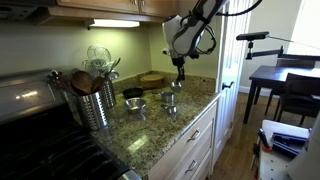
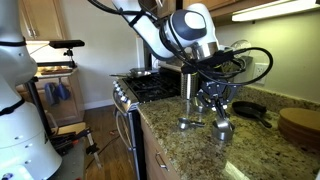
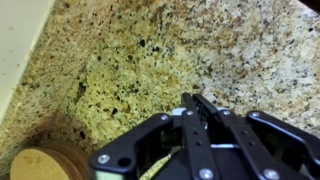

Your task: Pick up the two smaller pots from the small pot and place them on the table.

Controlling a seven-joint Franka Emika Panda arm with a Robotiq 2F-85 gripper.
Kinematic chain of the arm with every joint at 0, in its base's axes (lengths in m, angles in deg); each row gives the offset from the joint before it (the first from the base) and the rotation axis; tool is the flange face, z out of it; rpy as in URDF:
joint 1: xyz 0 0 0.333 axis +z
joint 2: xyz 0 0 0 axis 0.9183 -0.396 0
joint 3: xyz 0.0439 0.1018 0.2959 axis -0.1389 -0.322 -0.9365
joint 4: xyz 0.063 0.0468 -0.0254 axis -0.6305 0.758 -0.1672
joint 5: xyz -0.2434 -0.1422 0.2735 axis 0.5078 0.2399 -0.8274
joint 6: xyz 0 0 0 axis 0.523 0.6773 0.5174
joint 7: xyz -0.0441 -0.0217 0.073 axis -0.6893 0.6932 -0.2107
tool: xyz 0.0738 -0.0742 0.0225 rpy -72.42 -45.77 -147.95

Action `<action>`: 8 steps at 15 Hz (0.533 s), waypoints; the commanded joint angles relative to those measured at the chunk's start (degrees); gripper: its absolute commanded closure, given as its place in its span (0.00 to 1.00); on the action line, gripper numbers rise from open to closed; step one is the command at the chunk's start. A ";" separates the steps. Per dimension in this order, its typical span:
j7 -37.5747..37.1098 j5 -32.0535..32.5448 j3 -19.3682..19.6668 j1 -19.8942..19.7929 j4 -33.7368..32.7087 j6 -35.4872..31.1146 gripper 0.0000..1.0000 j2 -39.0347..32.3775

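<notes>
My gripper (image 1: 180, 70) (image 2: 212, 100) is shut, fingers pointing down over the granite table (image 1: 195, 112) (image 2: 175, 145) (image 3: 120, 60). In the outside views its fingers (image 3: 196, 112) pinch a thin shiny rim, one of the two smaller pots (image 3: 224, 146) (image 1: 175, 86), held just above the small pot (image 1: 170, 101) (image 2: 222, 128). Another shiny steel pot with a short handle (image 1: 136, 104) (image 2: 190, 122) stands on the table beside it. I cannot tell from here what the small pot holds.
A dark round pan (image 1: 132, 92) (image 2: 250, 110) and a round wooden board (image 1: 152, 78) (image 2: 300, 125) (image 3: 35, 162) sit behind the pots. A steel utensil holder (image 1: 95, 102) stands near the stove (image 2: 150, 88). The table's edge (image 3: 20, 50) is close.
</notes>
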 commanded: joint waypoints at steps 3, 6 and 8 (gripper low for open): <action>-11.99 7.61 2.19 2.00 4.46 1.77 0.92 3.54; -16.62 9.31 2.06 2.26 5.43 2.69 0.92 3.44; -19.94 10.37 2.02 2.61 6.05 3.50 0.92 3.37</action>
